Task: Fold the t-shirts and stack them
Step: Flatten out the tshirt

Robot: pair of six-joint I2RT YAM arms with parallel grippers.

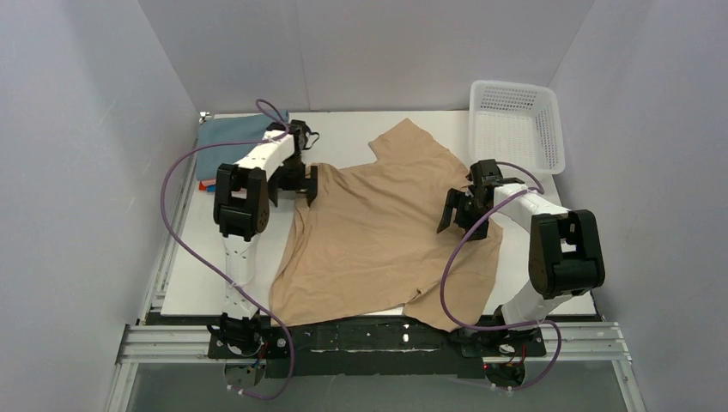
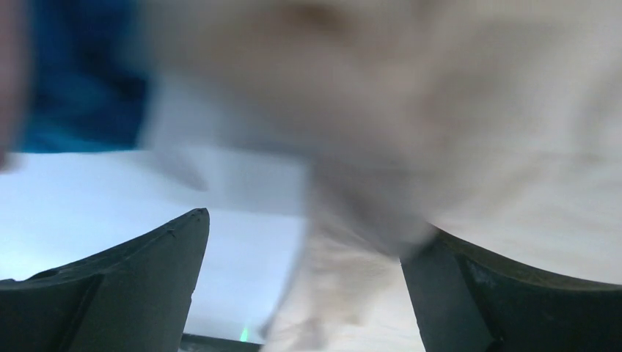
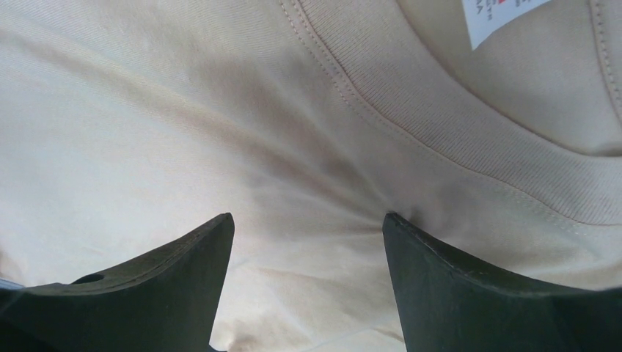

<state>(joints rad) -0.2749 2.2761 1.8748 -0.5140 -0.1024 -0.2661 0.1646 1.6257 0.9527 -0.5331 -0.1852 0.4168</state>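
A tan-beige t-shirt [image 1: 378,232] lies spread out on the white table [image 1: 343,137], its lower edge hanging over the near edge. My left gripper [image 1: 294,190] is open over the shirt's back left corner. In the blurred left wrist view the tan cloth [image 2: 469,132] lies between the fingers [image 2: 147,286] and over the right one. My right gripper [image 1: 464,221] is open over the shirt's right side. In the right wrist view its fingers [image 3: 469,286] press on tan cloth [image 3: 147,110] just below the ribbed collar [image 3: 440,125] and the white neck label [image 3: 506,15].
A folded grey-blue shirt [image 1: 232,135] lies at the back left, with red and blue cloth edges [image 1: 207,184] showing beneath it; blue cloth [image 2: 81,81] also shows in the left wrist view. A white lattice basket [image 1: 515,124] stands at the back right. Grey walls enclose the table.
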